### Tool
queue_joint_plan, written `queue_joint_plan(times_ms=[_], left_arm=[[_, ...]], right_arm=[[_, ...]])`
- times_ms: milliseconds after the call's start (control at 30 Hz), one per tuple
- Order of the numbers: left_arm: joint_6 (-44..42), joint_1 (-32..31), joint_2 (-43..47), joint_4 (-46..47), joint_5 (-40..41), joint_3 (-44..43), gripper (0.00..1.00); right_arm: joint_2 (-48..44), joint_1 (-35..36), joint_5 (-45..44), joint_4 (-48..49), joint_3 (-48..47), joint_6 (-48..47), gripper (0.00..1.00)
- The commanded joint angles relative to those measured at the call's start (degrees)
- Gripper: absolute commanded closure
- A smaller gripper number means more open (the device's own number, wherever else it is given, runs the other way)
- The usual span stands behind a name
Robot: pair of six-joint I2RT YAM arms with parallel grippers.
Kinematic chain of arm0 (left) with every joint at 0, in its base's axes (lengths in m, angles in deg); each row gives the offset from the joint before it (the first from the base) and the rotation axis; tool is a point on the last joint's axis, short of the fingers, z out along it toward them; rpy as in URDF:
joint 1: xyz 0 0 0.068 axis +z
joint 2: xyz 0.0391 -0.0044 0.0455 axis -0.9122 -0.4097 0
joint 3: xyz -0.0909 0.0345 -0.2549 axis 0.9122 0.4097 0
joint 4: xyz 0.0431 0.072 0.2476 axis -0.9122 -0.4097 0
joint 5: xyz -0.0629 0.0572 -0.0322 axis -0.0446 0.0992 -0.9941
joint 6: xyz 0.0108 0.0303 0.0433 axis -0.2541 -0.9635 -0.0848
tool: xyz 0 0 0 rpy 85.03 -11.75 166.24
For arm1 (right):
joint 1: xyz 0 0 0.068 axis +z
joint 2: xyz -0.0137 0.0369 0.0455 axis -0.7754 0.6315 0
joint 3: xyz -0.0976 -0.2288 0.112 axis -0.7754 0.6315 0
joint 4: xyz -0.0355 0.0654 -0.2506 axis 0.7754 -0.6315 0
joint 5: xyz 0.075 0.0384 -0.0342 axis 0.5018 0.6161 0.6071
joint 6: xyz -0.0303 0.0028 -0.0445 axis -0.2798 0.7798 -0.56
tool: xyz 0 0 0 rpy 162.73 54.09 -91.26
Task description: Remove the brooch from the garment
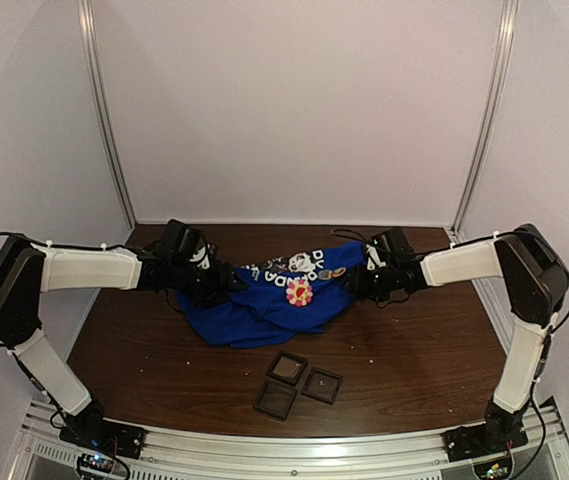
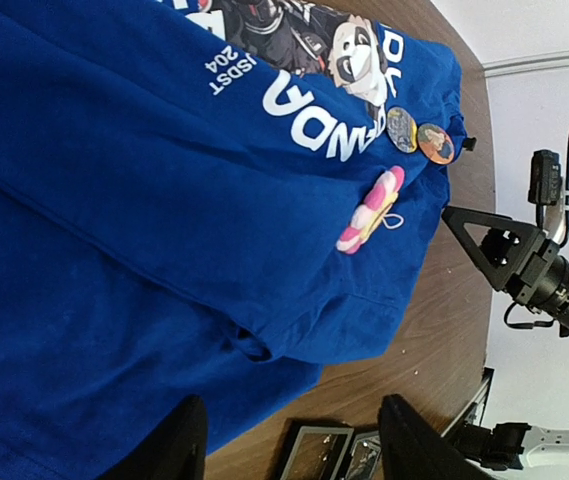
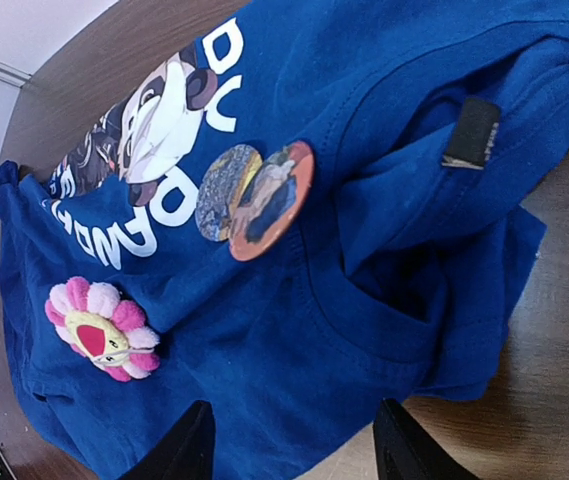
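Partly open grippers [image 2: 289,445] [image 3: 286,445] (at garment [image 2: 114,200])

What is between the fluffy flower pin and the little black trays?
In the top view, below the flower brooch comes a fold of the blue T-shirt, then bare wooden table before the black trays.

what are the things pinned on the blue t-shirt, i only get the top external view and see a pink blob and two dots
observer: The blob is a plush flower brooch: pink and white petals round a yellow face with a red mouth.
operator: and the dots
observer: A blue-grey patterned round badge overlapping with an orange-rimmed round badge that shows a figure.
operator: left hand holding cloth yet
observer: No. The left hand has its fingers apart at the edge of the royal-blue T-shirt, nothing pinched between them.
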Motion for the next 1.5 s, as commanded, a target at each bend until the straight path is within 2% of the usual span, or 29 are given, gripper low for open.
queue_joint_plan(times_ms=[0,300,667,933,1067,1167,1300,1367,1467], left_arm=[[0.3,-1.1,-2.4,3.5,-1.7,-3.2,0.41],[-1.1,-3.5,-9.0,-2.9,-1.6,-8.7,0.40],[-0.5,-5.0,-13.3,-3.6,0.6,-10.2,0.35],[-1.0,-5.1,-16.4,-3.4,1.0,-12.8,0.36],[-1.0,-5.1,-18.3,-3.8,1.1,-14.3,0.40],[-0.5,-5.2,-19.2,-3.0,1.4,-14.5,0.50],[-0.2,-5.1,-18.6,-1.5,1.9,-14.4,0.83],[-1.0,-5.1,-17.8,-1.2,1.3,-14.9,1.00],[-2.9,-5.1,-15.8,-3.6,1.9,-17.2,1.00]], right_arm=[[2.3,1.3,0.1,0.0,-2.4,0.8,0.47],[2.9,2.8,-5.9,-1.4,-1.4,3.5,0.52],[3.3,3.4,-10.5,-3.9,-1.0,5.2,0.51],[3.9,3.9,-9.7,-3.2,-1.0,5.4,0.49],[3.9,3.9,-6.5,-1.1,-0.4,5.5,0.51],[3.7,3.9,-5.3,0.1,-0.2,5.6,0.70],[2.6,4.0,-4.5,0.5,0.0,5.9,0.98],[1.2,4.1,-4.3,0.7,0.6,6.0,1.00],[-2.2,4.7,-4.4,1.0,1.7,5.8,1.00]])
